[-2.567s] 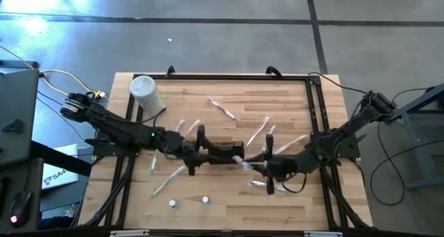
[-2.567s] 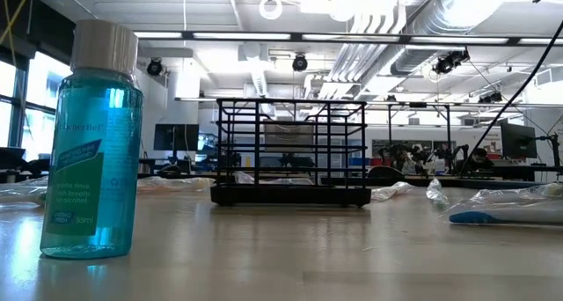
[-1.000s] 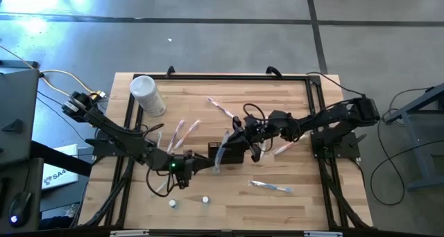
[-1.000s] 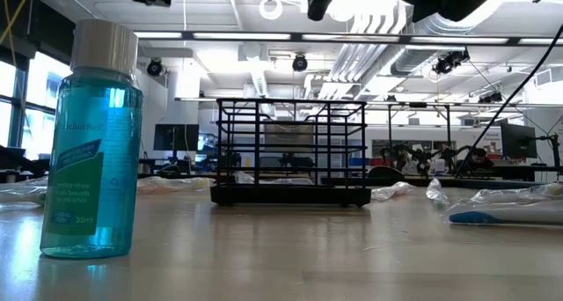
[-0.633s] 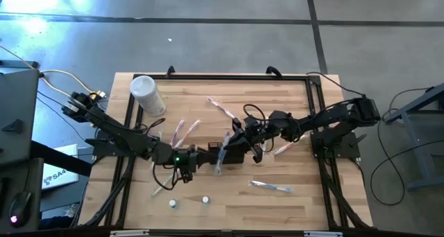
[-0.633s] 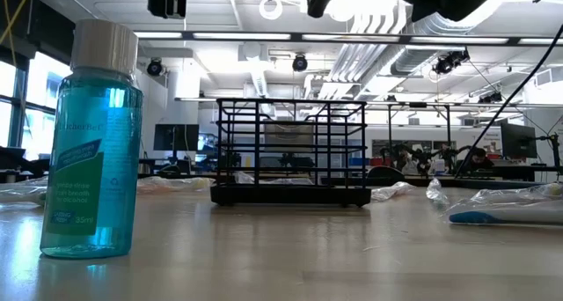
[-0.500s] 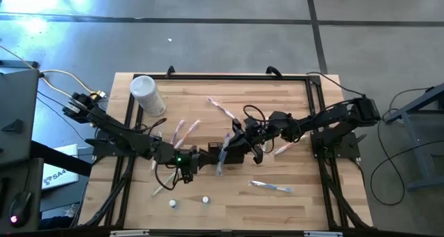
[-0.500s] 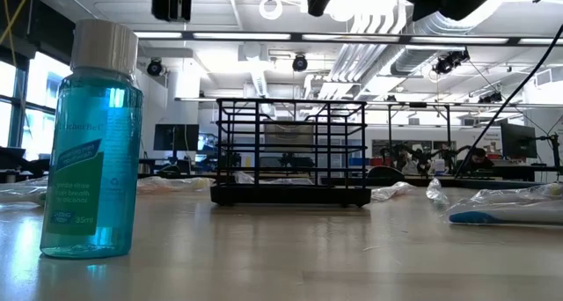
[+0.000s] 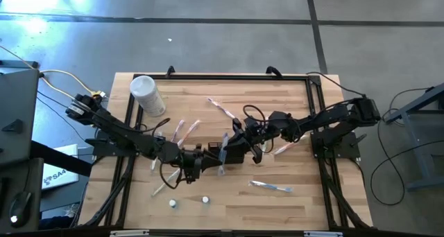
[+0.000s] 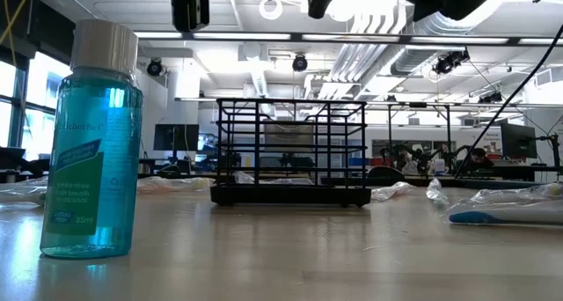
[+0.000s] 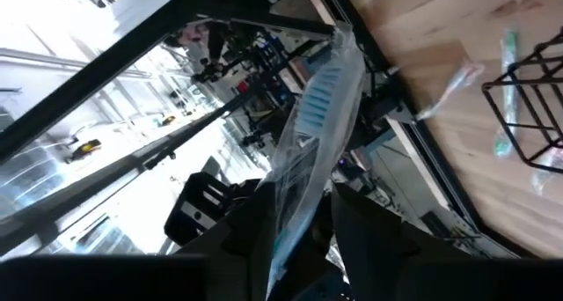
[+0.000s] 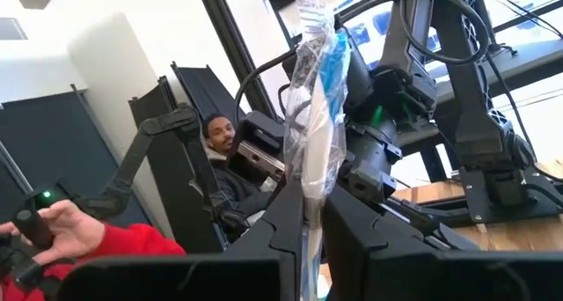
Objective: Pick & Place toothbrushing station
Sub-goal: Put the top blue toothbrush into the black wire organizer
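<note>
The toothbrushing station (image 9: 237,152), a black wire holder box, stands on its base at the table's middle and shows upright in the low view (image 10: 290,151). My left gripper (image 9: 215,156) hovers just left of the station, part open around a plastic-wrapped toothbrush (image 11: 318,99) with a blue head. My right gripper (image 9: 234,136) hangs over the station's far side, shut on that same wrapped toothbrush (image 12: 317,90). Both grippers stand well above the tabletop. My left gripper's two fingers are still open about the wrapped toothbrush's handle (image 11: 295,200). The head end juts out past the fingertips, clear of the table and the station. My right gripper pinches the wrapped toothbrush low on the handle (image 12: 308,191) between its two fingers. The brush stands out beyond the fingertips, lifted clear.
A white cylindrical container (image 9: 146,95) stands far left. Wrapped toothbrushes lie loose around the station (image 9: 222,109), (image 9: 184,129), (image 9: 270,186). A blue mouthwash bottle (image 10: 92,143) stands near the front edge. A person in dark clothes sits beyond the table.
My left gripper has barely shifted, but has rolled about its own axis. The right arm has moved toward the table's middle; the station has kept still.
</note>
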